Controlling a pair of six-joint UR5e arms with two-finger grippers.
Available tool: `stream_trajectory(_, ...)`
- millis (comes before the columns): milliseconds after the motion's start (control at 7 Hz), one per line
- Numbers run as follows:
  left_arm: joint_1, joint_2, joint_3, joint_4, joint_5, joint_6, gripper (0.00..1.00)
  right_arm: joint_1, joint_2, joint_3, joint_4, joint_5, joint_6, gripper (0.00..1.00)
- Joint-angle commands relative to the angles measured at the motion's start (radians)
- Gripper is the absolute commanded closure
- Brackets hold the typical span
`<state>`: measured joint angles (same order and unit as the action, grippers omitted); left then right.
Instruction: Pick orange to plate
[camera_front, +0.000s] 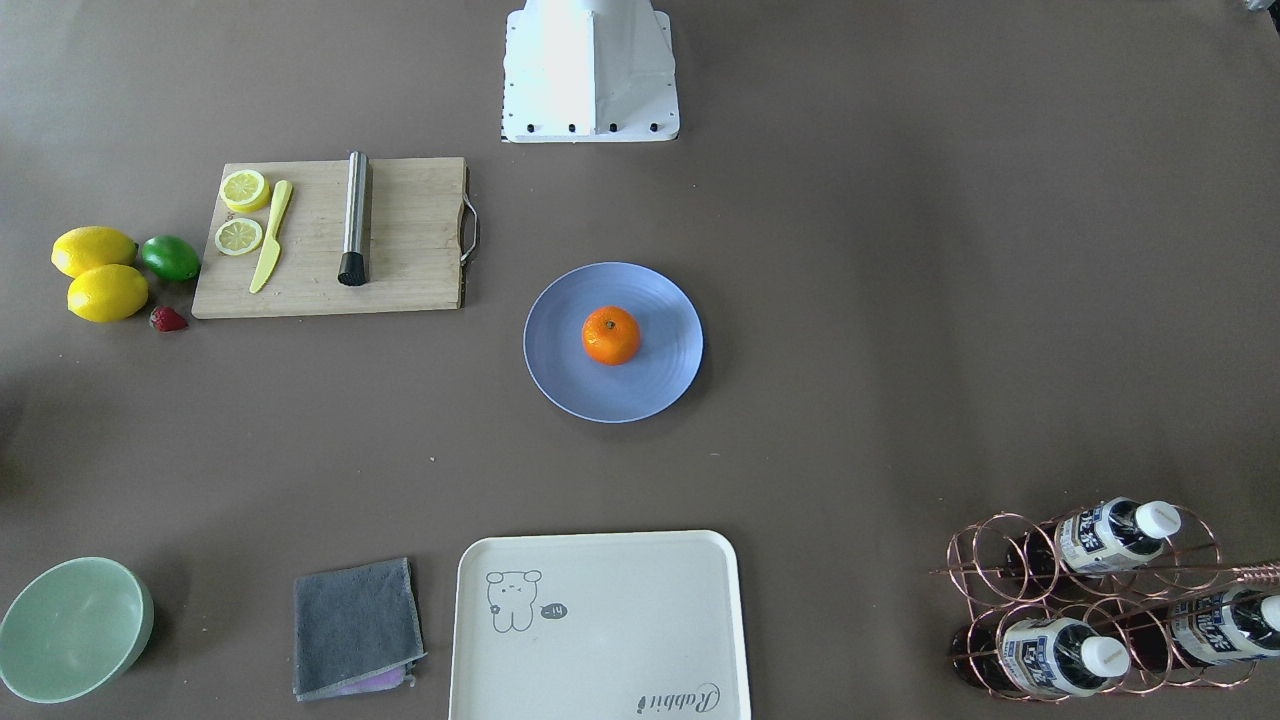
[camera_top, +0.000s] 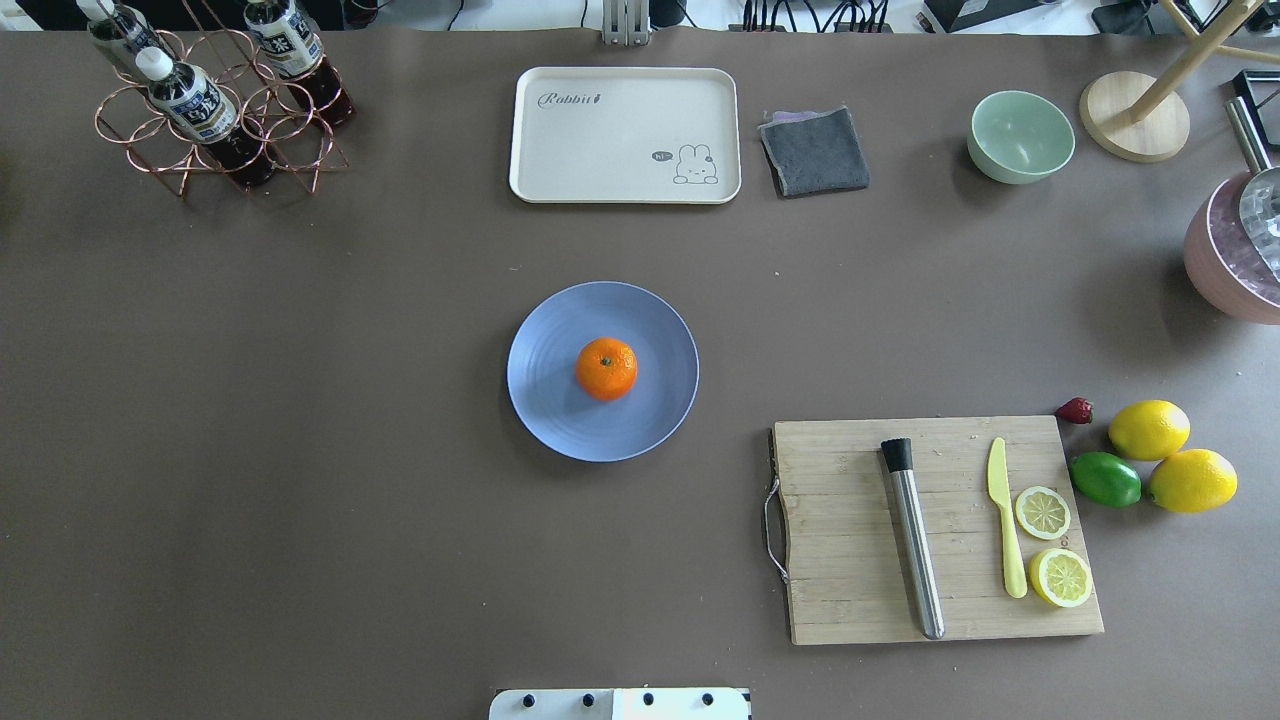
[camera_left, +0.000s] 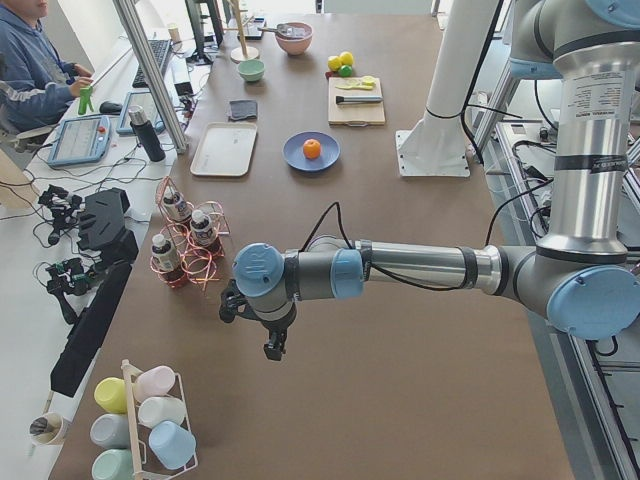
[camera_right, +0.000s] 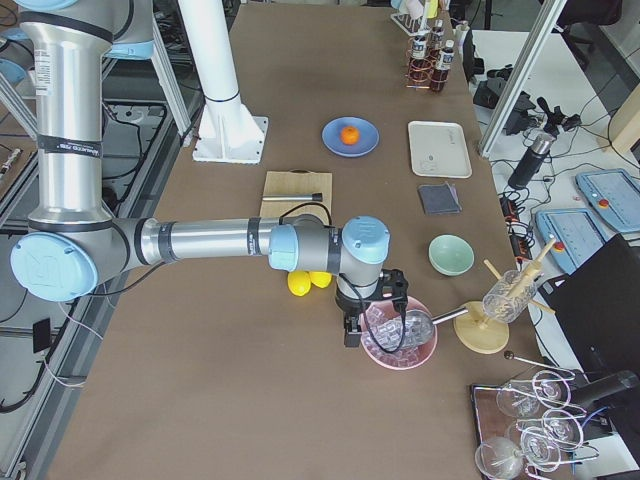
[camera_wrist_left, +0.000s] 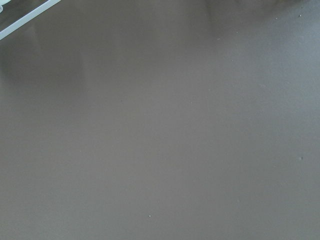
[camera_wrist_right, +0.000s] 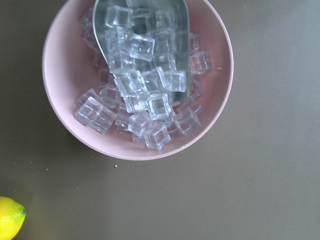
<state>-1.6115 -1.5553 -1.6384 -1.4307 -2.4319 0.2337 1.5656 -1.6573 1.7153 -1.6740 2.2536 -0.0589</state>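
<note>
A long brown bench (camera_top: 300, 400) is lit evenly, with soft shadows. At the upper left of the exterior left view, a white desk (camera_left: 112, 90) and an aluminium post (camera_left: 150, 62) are noted beside it.

Left arm (camera_left: 400, 268) & right arm (camera_right: 210, 240): silver-grey tubes w/ round pale-blue joint caps (camera_left: 258, 268); dark rings at link ends; thin black cable (camera_left: 330, 208) loops off left forearm at 12 o'clock; left gripper (camera_left: 272, 350) & right gripper (camera_right: 350, 338) small, black; white pedestal base (camera_front: 590, 70), four black screws (camera_front: 572, 128) along its 6 o'clock edge in front-facing view.
</note>
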Motion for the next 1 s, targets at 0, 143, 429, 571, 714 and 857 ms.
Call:
stream_trajectory(0, -0.001, 0.012, 0.005, -0.001, 0.001, -0.001, 0.02, 0.021, -0.029, -0.011, -0.009, 0.003, 0.017, 0.0)
stream_trajectory(143, -0.001, 0.021, -0.001, -0.002, 0.001, 0.001, 0.02, 0.021, -0.021, -0.006, -0.006, 0.018, 0.068, 0.0)
stream_trajectory(429, -0.002, 0.026, -0.008, -0.005, 0.001, 0.002, 0.02, 0.011, -0.024, -0.003, 0.005, 0.02, 0.076, 0.0)
stream_trajectory(571, -0.002, 0.027, -0.006, -0.007, 0.001, 0.004, 0.02, -0.007, -0.022, -0.003, 0.003, 0.02, 0.079, 0.0)
stream_trajectory(714, -0.002, 0.034, -0.006, -0.007, -0.001, 0.004, 0.02, -0.019, -0.022, -0.002, 0.003, 0.02, 0.079, 0.0)
stream_trajectory(857, -0.01, 0.034, -0.009, -0.007, -0.003, 0.006, 0.02, -0.03, -0.021, 0.0, 0.005, 0.02, 0.079, 0.0)
